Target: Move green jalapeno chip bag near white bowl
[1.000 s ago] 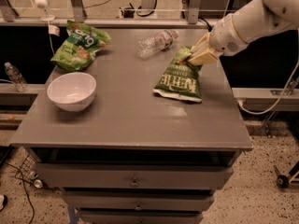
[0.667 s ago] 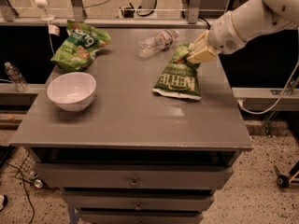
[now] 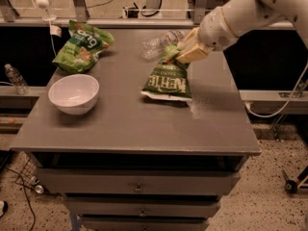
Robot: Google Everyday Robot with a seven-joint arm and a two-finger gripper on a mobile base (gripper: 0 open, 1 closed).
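The green jalapeno chip bag (image 3: 166,82), glossy green with white "Kettle" lettering, lies on the grey table (image 3: 130,124) right of centre, with its white bottom edge toward the front. My gripper (image 3: 185,52) is at the bag's far top end and is shut on it, lifting that end slightly. The white bowl (image 3: 73,94) stands at the table's left side, well apart from the bag, with bare tabletop between them.
A second green chip bag with rounded white letters (image 3: 82,45) lies at the back left. A clear plastic bottle (image 3: 161,42) lies on its side at the back, just behind my gripper. Another bottle (image 3: 14,79) stands off the table at left. Drawers sit below the tabletop.
My gripper has moved to the left and dragged the Kettle bag with it, a little closer to the bowl. The bowl and the other bag have not moved.
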